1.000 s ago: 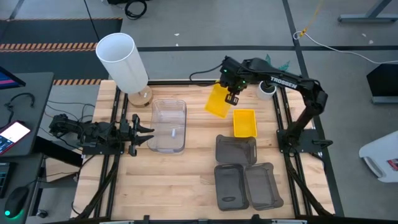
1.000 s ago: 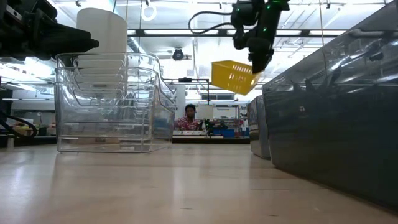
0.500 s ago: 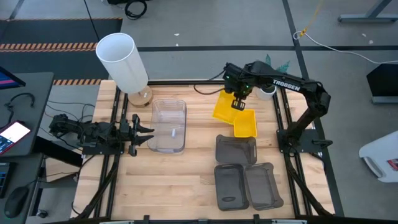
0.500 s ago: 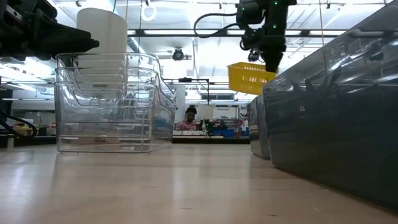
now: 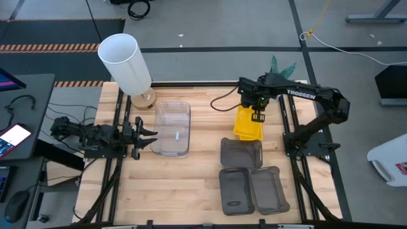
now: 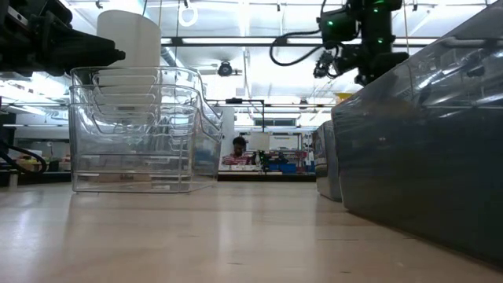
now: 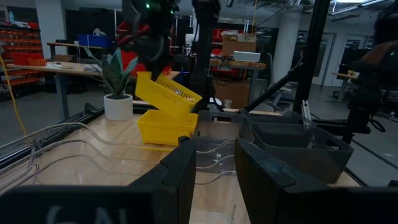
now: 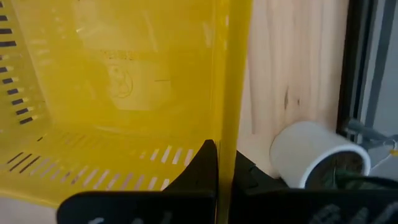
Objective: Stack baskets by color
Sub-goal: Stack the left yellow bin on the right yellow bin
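Note:
My right gripper is shut on a bright yellow basket, which hangs tilted just above a second yellow basket standing on the table at the far right. The left wrist view shows the held basket slanting over the lower one; whether they touch I cannot tell. A stack of clear baskets stands left of the middle. My left gripper waits open and level at that stack's left side. Three smoky dark grey baskets lie at the near right. My right gripper pinches one upright wall of the yellow basket at its rim, one finger inside the basket and one outside. The fingers come from above, pointing down. The basket hangs tilted below them, clear of the table.
A tall white cylinder stands at the far left corner. A small white plant pot sits at the far right, close behind the yellow baskets. Black frame rails run along the table's sides. Bare wood lies at the near left.
My right gripper has carried the yellow basket toward the table's right and near edges and downward, turning a little as it went. The basket, which hung over bare table far of the middle, now hangs over the second yellow basket.

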Available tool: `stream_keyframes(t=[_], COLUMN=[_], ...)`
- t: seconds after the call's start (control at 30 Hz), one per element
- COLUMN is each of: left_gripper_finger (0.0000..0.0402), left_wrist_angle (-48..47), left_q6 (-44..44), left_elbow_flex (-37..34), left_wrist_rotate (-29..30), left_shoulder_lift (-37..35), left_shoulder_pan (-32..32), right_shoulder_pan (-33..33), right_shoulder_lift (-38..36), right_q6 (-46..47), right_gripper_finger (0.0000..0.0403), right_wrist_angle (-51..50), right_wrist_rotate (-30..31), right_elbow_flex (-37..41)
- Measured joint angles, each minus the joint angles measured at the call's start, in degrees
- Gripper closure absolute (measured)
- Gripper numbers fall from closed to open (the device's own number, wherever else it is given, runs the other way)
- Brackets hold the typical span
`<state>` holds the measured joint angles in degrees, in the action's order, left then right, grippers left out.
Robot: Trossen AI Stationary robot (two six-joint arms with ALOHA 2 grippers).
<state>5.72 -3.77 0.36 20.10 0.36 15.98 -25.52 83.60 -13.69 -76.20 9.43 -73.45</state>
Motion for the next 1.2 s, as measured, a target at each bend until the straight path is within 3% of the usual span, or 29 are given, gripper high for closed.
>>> stream_keyframes(t=[0.47, 0.8, 1.2], left_gripper_finger=[0.0285, 0.0285, 0.0285], left_wrist_angle=[-0.01, 0.0, 0.0], left_q6=[-0.02, 0.0, -0.02], left_elbow_flex=[0.0, 0.0, 0.01], left_wrist_rotate=[0.02, 0.0, 0.02], left_shoulder_lift=[0.0, 0.0, 0.0], left_shoulder_pan=[-0.01, 0.0, -0.02], right_shoulder_pan=[-0.15, 0.04, -2.1], right_shoulder_lift=[-4.86, -4.06, 3.02], right_q6=[-3.62, -6.77, -3.82], right_gripper_finger=[0.04, 0.0391, 0.0307], right_wrist_angle=[6.04, 15.3, 18.76], right_wrist_rotate=[1.73, -4.55, -1.75], right_elbow_flex=[11.93, 17.69, 17.86])
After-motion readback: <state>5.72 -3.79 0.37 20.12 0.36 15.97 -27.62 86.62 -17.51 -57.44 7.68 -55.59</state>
